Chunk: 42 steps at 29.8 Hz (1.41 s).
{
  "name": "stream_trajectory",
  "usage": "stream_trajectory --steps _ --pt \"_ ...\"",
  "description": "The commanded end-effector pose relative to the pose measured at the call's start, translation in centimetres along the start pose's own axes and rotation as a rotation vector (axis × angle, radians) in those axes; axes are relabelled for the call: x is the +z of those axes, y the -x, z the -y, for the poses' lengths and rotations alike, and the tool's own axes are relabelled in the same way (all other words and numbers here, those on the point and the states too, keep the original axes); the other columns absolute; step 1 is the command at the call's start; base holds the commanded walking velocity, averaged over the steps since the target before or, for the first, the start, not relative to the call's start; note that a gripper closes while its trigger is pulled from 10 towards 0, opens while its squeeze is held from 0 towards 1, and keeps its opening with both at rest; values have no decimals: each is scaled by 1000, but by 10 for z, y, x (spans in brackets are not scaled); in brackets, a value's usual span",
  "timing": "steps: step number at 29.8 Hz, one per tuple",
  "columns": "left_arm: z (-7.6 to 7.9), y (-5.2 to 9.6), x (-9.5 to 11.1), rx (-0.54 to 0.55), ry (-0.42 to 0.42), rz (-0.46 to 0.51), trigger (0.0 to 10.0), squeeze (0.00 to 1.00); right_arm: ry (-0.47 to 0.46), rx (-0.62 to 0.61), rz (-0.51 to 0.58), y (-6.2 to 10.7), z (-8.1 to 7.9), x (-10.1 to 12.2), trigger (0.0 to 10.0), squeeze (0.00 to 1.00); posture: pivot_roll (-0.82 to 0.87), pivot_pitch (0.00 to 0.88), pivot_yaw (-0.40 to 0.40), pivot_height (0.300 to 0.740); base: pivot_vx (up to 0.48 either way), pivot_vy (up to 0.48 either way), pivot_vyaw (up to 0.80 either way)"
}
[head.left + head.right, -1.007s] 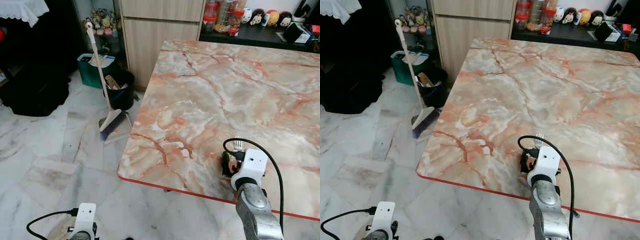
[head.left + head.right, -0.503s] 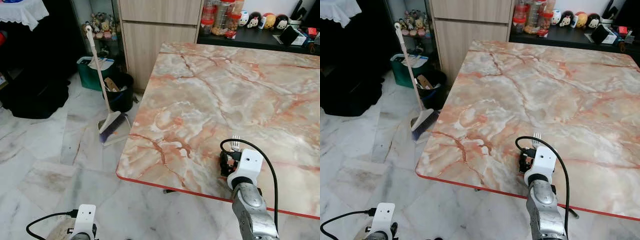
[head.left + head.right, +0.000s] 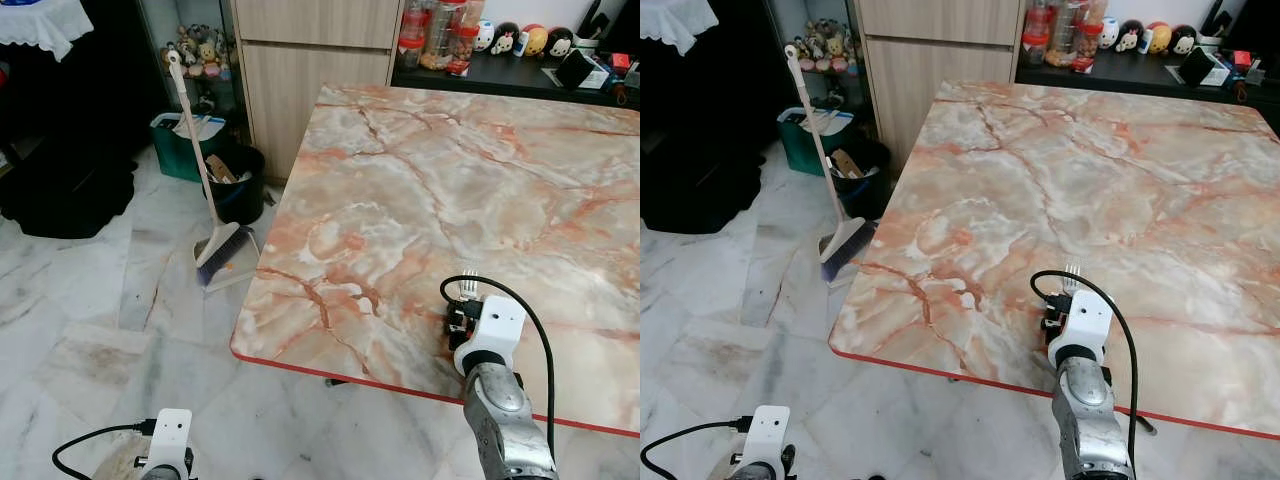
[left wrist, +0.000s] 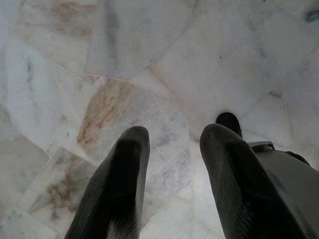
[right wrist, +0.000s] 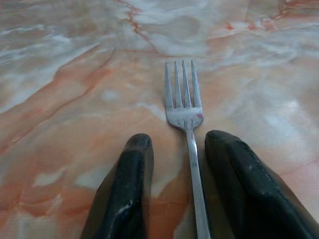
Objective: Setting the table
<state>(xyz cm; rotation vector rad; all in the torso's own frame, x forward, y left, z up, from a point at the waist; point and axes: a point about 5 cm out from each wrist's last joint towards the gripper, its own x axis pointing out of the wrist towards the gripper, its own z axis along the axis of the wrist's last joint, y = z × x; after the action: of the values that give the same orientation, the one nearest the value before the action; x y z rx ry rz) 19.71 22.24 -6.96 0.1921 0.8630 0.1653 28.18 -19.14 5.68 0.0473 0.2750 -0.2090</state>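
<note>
Looking down from the head cameras, we see the marble table, pink and white with a red edge, spreading ahead of and around our right gripper, which sits low over the tabletop close to the near edge. Beyond the table's far side a dark shelf carries jars and small round figures. Off to the left of that gripper, past the table's corner, lies the pale marble floor, and on it stands a broom, its handle leaning upward and its bristles resting on the tiles. Behind the broom are a black bin and a green box, the bin by a wooden cabinet, the box in front of a glass one.

Our right arm reaches forward from the bottom of the view, a black cable looping over its white wrist block. From the right wrist camera we see the two black fingers held apart, with the fork between them. Its handle runs back between the fingers, nearer one than the other, and its four tines point ahead of the fingertips, lying flat on the marble. We cannot tell whether either finger touches the handle; a gap shows on at least one side.

Our left gripper hangs well above the floor, its fingers spread with only tiles showing between them.
</note>
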Motion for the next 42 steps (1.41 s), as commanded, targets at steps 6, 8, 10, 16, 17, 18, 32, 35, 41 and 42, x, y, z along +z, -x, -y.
stream_trajectory --steps 6,8,10,16,17,18,32,35,41,42 --pt "-2 1 -6 -10 -6 -27 10000 0 -2 1 -106 3 1 -23 0 0 -19 144 2 740 0 0 0" --pt "-2 1 -8 -12 -6 -30 10000 0 -1 5 -106 4 0 -24 0 0 -19 143 2 740 0 0 0" --pt "-2 1 -8 -12 -5 -32 10000 0 -1 6 -106 4 0 -24 0 0 -19 143 2 740 0 0 0" --pt "-3 2 -10 -23 -9 -41 10000 0 -5 13 -106 4 -3 -25 0 0 -17 145 11 740 0 0 0" --pt "-3 2 -10 -24 -10 -41 10000 0 -6 13 -105 4 -3 -25 0 0 -17 145 11 740 0 0 0" --pt "-3 2 -9 -24 -11 -41 10000 0 -7 14 -104 4 -4 -25 0 0 -17 144 13 740 0 0 0" --pt "1 0 -1 -23 -9 -23 10000 0 -22 143 214 -3 -33 42 10000 0 -26 126 5 740 0 0 0" --pt "2 -1 1 -24 -11 -20 10000 0 -27 169 300 -4 -40 63 10000 0 -27 124 3 740 0 0 0" --pt "5 -1 1 -22 -25 -22 10000 0 -1 226 398 -7 -57 92 10000 0 -28 113 -5 740 0 -212 0" --pt "5 -1 1 -21 -21 -25 10000 0 -5 231 402 -7 -58 94 10000 0 -27 111 -7 740 0 -472 0"
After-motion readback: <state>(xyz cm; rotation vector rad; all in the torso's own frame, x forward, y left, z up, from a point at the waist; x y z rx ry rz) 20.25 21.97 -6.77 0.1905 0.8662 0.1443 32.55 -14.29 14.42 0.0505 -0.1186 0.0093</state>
